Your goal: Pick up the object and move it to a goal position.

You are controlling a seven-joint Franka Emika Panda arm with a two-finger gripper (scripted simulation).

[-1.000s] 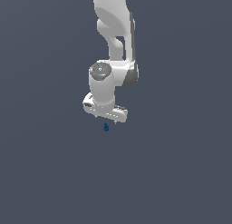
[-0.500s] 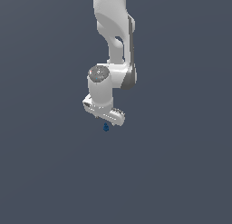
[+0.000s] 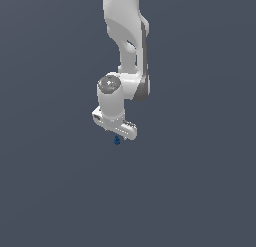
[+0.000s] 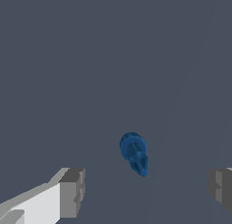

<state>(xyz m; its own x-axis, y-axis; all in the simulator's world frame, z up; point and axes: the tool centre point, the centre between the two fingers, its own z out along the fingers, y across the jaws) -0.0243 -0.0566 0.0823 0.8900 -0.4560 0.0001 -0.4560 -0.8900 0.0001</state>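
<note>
The object [image 3: 117, 140] is a tiny dark-blue rounded lump with a small knob, lying on the flat grey ground. My white gripper [image 3: 119, 134] hangs straight over it, with the hand just above the lump. In the wrist view the object [image 4: 133, 153] lies between the two grey fingertips [image 4: 72, 191], nearer the middle of the gap. My gripper [image 4: 147, 191] is open wide and holds nothing. I cannot tell whether the fingertips reach down to the ground.
The white arm [image 3: 127, 46] rises from the hand to the top of the exterior view. Plain dark grey ground [image 3: 200, 191] lies all around, with no other objects in view.
The hand has turned about its vertical axis and sunk slightly toward the object. The object has not moved.
</note>
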